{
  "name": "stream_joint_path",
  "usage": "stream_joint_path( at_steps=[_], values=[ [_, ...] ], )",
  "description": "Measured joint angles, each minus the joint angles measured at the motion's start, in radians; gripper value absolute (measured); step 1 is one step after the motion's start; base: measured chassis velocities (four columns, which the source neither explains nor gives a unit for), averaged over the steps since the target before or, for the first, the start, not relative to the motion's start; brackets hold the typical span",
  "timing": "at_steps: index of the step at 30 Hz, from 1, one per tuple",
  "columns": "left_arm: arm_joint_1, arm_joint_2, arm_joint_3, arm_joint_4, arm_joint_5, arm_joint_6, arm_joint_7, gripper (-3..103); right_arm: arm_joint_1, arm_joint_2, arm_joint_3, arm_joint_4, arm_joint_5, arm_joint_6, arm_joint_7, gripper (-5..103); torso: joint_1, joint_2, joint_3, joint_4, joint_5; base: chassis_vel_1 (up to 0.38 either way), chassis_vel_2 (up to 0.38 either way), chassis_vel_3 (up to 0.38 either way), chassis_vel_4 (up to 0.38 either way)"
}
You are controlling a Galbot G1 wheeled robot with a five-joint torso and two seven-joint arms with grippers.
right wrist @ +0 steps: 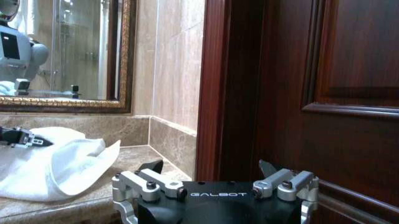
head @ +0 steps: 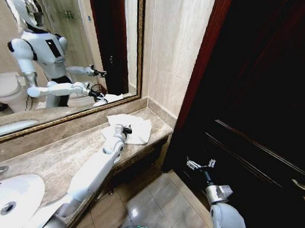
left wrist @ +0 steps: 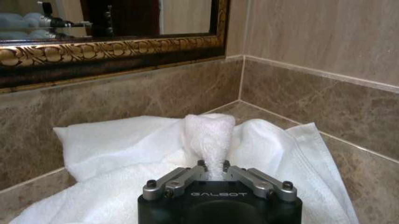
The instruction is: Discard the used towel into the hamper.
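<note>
My left fingers (left wrist: 214, 173) are pinched shut on a raised fold of the white towel (left wrist: 131, 140), which stands up in a small peak between the tips while the rest of the cloth lies spread and rumpled under and around them. The towel rests on the brown stone table (head: 59, 157), at its far corner, where the low stone backsplash (left wrist: 156, 93) meets the side wall just beyond my grip. Above that backsplash runs the gilded frame of the mirror (head: 52, 43), which shows my own reflection. From the head view my left arm reaches out across the table to the towel (head: 133, 129), with my left fingers (head: 126, 129) on top of it, and a white sink (head: 6, 197) sits well back, near my shoulder. My right fingers (right wrist: 212, 170) are spread wide and hold nothing; they hang in the air off the table's end, close to the dark wooden door (right wrist: 349, 70), above the tiled floor (head: 156, 199). Seen from the head, the right fingers (head: 201, 164) are well apart from the towel.
</note>
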Motion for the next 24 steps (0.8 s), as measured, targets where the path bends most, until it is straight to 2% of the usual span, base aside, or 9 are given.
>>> stream_joint_path(
  at_steps=[24],
  values=[
    [-0.008, 0.01, 0.006, 0.012, 0.001, -0.018, 0.014, 2, 0.005, 0.0, -0.002, -0.007, 0.004, 0.005, 0.001, 100, 0.0, 0.0, 0.0, 0.0, 0.0, 0.0, 0.0, 0.0, 0.0]
  ],
)
